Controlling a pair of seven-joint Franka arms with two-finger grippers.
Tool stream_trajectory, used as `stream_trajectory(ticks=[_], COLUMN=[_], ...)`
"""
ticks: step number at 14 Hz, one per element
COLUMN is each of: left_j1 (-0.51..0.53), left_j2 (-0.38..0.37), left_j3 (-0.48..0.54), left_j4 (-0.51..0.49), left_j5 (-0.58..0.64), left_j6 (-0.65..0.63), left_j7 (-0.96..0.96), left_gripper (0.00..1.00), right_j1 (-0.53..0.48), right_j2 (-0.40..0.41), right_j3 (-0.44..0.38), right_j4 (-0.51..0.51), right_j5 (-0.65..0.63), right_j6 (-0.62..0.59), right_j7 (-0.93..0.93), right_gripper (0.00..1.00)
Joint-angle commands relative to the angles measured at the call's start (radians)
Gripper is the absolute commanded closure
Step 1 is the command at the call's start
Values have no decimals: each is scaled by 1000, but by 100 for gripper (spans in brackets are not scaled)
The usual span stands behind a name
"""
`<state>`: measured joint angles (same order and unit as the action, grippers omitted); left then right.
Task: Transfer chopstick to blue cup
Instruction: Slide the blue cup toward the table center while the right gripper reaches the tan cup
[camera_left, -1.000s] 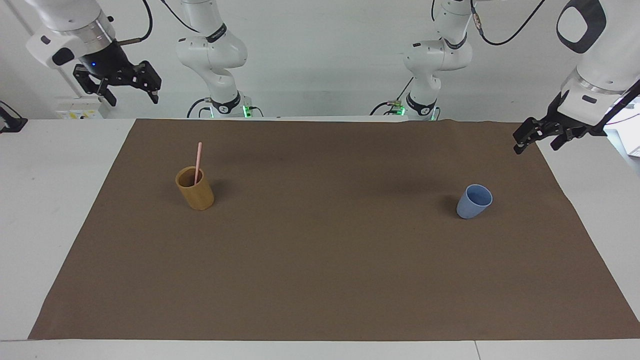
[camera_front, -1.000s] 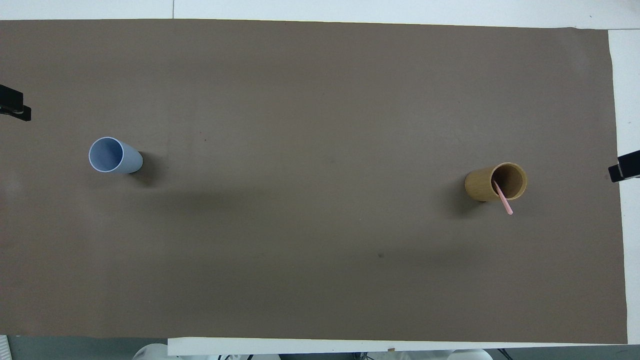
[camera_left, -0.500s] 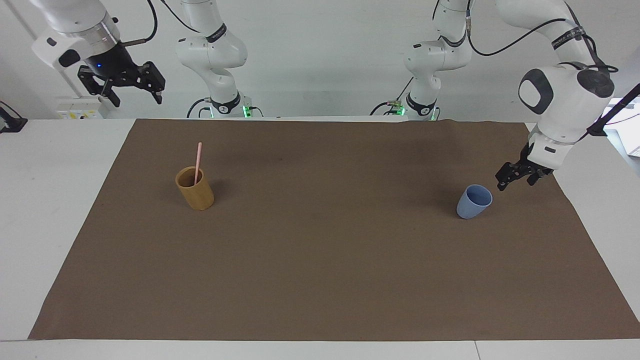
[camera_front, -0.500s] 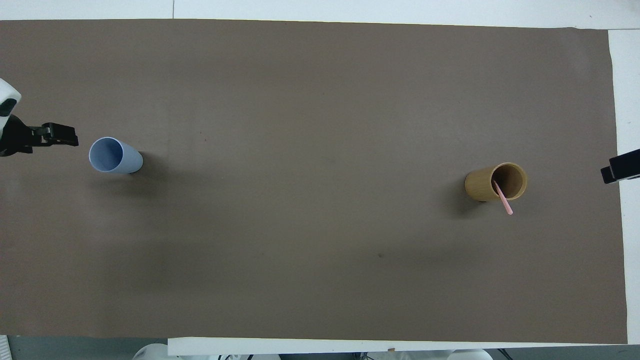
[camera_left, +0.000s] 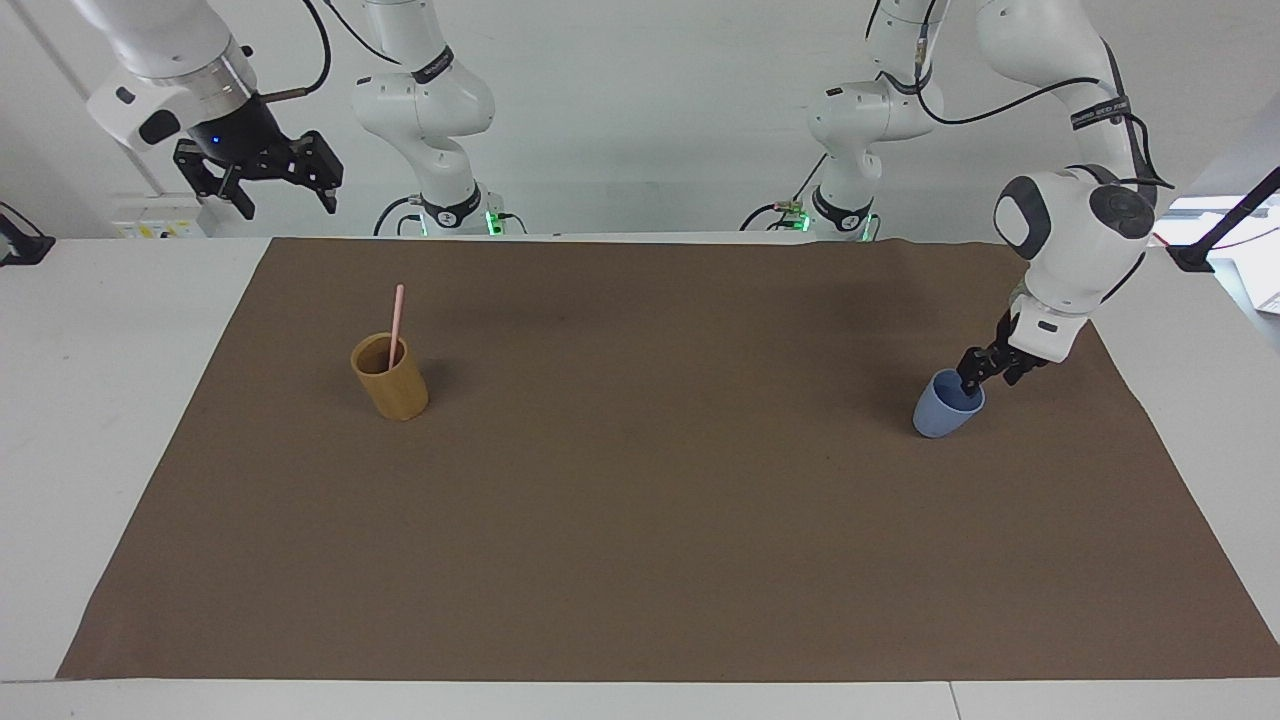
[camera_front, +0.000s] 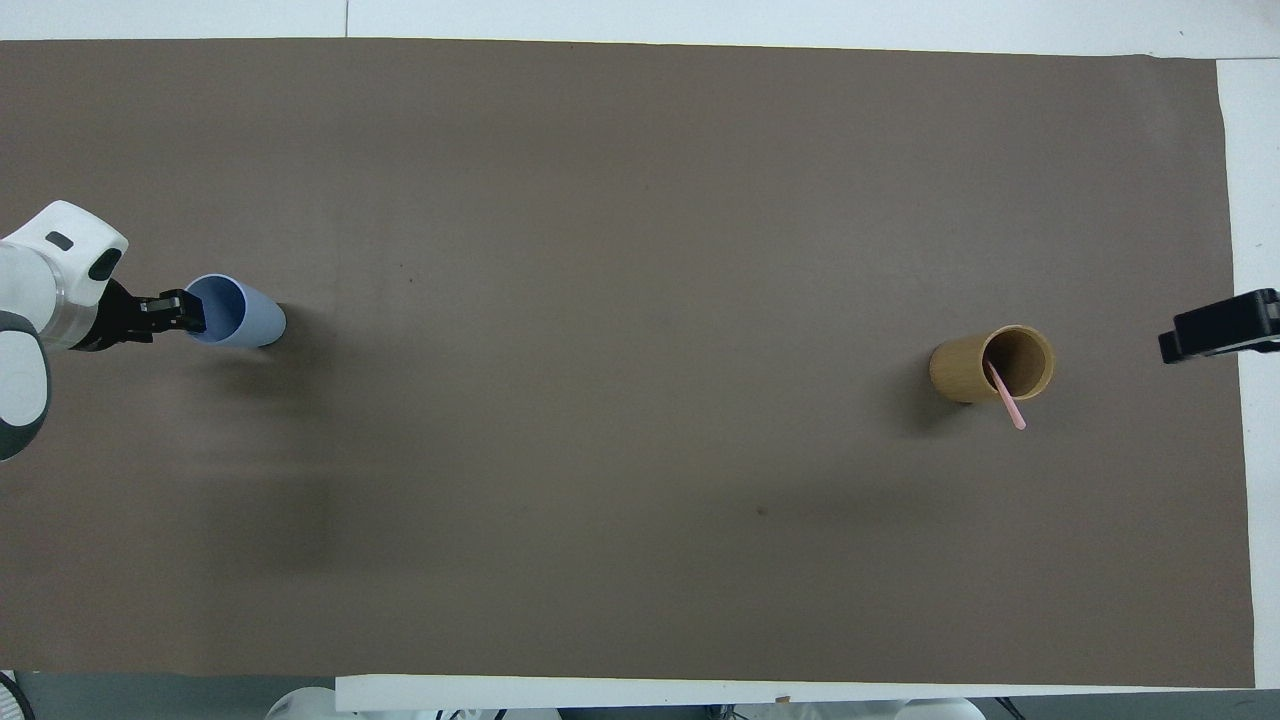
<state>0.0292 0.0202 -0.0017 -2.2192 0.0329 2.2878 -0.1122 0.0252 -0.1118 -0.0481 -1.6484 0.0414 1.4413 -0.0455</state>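
Thin, straight pale-pink chopstick (camera_left: 395, 325) stands w/ its lower end inside a tan-yellow cylindrical cup (camera_left: 390, 378), leaning on the rim; approx. half its length sticks out above the cup, tilted slightly. That cup sits upright on the brown mat, toward the right arm's end of the bench. Small light-blue cup (camera_left: 945, 406), handleless, tapering to a narrower base, matte, stands upright w/ open mouth up, toward the left arm's end, well apart from the chopstick.
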Motion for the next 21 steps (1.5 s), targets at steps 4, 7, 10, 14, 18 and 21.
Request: stream_trajectory(ticks=[4, 7, 10, 14, 18, 21], left_j1=[-116, -326, -550, -718, -747, -758], left_j2=[23, 49, 50, 173, 188, 219], left_j3=[6, 8, 8, 6, 8, 6], left_j4=[7, 77, 88, 277, 273, 276], left_j5=[1, 1, 7, 64, 94, 119], left_j6=[79, 72, 32, -82, -107, -93], left_j7=[-157, -439, -665, -882, -885, -894], left_gripper=[100, 100, 100, 100, 100, 52], right_j1=[91, 46, 29, 16, 15, 15], right_j2=[-80, -68, -40, -39, -39, -39], right_j3=[1, -4, -4, -4, -4, -4], right_j4=[-411, -487, -531, -537, -541, -541], right_j5=[40, 40, 61, 63, 63, 63], right_j6=[248, 322, 375, 370, 366, 358], right_j7=[185, 180, 177, 136, 124, 121], right_gripper=[0, 0, 1, 16, 41, 64])
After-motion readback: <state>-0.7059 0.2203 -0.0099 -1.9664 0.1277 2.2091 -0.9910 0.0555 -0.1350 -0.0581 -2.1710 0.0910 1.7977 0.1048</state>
